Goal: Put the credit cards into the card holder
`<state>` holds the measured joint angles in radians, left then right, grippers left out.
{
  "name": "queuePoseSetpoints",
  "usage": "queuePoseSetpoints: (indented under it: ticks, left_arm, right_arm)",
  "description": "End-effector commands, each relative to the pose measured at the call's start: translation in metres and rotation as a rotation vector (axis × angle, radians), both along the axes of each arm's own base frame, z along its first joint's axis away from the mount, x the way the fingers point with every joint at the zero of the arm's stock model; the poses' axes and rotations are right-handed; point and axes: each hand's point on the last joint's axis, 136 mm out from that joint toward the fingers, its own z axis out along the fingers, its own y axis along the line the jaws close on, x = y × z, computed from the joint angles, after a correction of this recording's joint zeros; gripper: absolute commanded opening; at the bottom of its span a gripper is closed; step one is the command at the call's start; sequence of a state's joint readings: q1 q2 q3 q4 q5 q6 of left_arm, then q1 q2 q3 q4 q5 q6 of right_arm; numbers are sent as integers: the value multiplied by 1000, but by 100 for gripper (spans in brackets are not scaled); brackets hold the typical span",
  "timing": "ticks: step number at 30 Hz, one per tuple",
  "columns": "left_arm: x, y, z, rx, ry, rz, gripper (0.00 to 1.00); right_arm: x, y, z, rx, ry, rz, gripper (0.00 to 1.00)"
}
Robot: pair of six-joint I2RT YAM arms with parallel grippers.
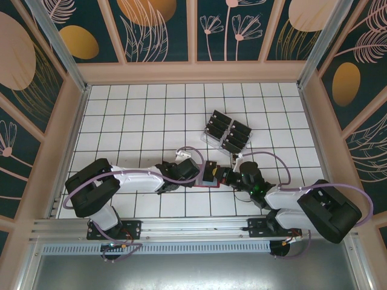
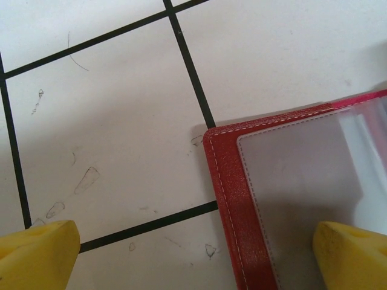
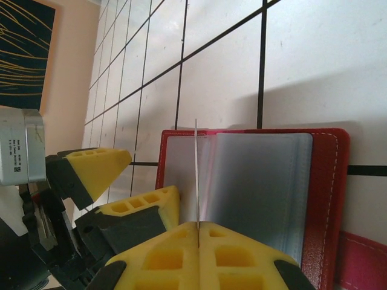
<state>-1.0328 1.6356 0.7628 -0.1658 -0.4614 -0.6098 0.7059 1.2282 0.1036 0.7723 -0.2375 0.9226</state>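
The card holder (image 3: 260, 181) lies open and flat on the white gridded table (image 1: 133, 121), towards the near edge and squarely between the two arms. Its red cover faces down and its grey-blue and clear pockets face up. From where the right wrist looks, the red tab (image 3: 363, 260) sticks out at one corner.

Over the fold of the wallet stands a single credit card (image 3: 196, 175), seen edge-on as a thin upright line. I cannot tell whether its far end has entered a pocket. The right gripper (image 3: 198, 238) has it, yellow fingers pressed together on the card's near edge.

The left gripper (image 2: 193, 254) comes in from the other side with its jaws spread wide and nothing between them. One yellow fingertip (image 2: 351, 254) sits over the clear pocket at the wallet's edge, the other over bare tile just beside it. Whether the first is pressing down I cannot tell.

Farther back on the table, well apart from the wallet, the clear slotted tray (image 1: 205, 136) holds the remaining credit cards (image 1: 228, 130), black and lined up in two rows.
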Motion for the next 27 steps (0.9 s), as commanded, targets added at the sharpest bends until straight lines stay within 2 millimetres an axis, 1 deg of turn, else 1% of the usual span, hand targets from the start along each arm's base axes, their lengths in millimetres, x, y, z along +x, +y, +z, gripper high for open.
queuePoseSetpoints:
  ticks: [1,8,27]
  left_arm:
    - [-8,23,-15,104,33,25,98]
    - [-9,21,-15,80,34,25,98]
    - [-11,20,-17,63,38,21,98]
  right_arm:
    - [2,4,8,26,-38,14,0]
    - [3,10,10,29,-52,25,0]
    - [7,24,-1,20,-27,45,0]
